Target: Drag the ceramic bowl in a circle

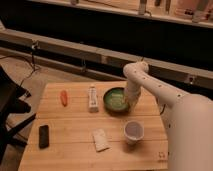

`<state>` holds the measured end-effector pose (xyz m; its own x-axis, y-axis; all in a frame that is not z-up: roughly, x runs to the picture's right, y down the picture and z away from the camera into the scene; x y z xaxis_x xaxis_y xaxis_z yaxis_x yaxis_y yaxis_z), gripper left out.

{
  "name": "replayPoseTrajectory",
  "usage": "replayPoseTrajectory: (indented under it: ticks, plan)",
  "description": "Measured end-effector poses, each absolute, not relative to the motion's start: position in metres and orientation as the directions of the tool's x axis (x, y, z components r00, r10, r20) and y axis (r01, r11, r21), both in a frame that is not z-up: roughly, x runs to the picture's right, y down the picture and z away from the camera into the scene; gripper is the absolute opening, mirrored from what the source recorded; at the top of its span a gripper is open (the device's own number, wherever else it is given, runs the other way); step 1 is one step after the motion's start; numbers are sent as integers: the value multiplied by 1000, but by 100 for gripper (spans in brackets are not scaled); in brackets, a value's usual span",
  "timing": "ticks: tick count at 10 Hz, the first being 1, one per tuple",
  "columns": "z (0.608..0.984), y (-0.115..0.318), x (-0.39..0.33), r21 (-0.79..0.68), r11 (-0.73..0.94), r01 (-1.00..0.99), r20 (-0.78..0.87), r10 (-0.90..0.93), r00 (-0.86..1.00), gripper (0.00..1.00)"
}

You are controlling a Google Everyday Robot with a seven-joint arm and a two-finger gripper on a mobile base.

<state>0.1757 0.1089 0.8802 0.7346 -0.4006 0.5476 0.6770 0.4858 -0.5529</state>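
you can't tell from here if the jaws are open or closed, because the arm hides them. the gripper (131,101) is down at the right edge of the ceramic bowl (116,99), right on its rim or just inside it. that looks like a good place to be, since a push or pull on the rim can slide the bowl along without lifting it.

the bowl sits on the wooden table (75,137), toward the back and a little right of the middle. the arm (150,85) comes down to it from the right side, so the left side of the bowl has room to move.

look at what is close by. a white tube (92,97) lies just beside the bowl on its left (this is the one most likely to get bumped). a plastic cup (133,131) stands near the front of the bowl, a bit to the right. an orange thing like a carrot (63,97) lies farther left. a small white packet (100,139) and a black remote (44,136) sit well apart at the front.

so your circle should probably stay small.
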Motion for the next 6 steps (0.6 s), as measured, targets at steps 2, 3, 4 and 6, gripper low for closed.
replayPoseTrajectory:
  ticks: [2,3,4,6]
  plan:
    - [889,98,171,-553,481,680,552,-400,731,0]
    - [890,96,167,-550,478,685,555,-403,727,0]
    - [889,96,165,-549,475,688,556,-406,725,0]
    - [881,98,175,-553,480,682,551,-404,731,0]
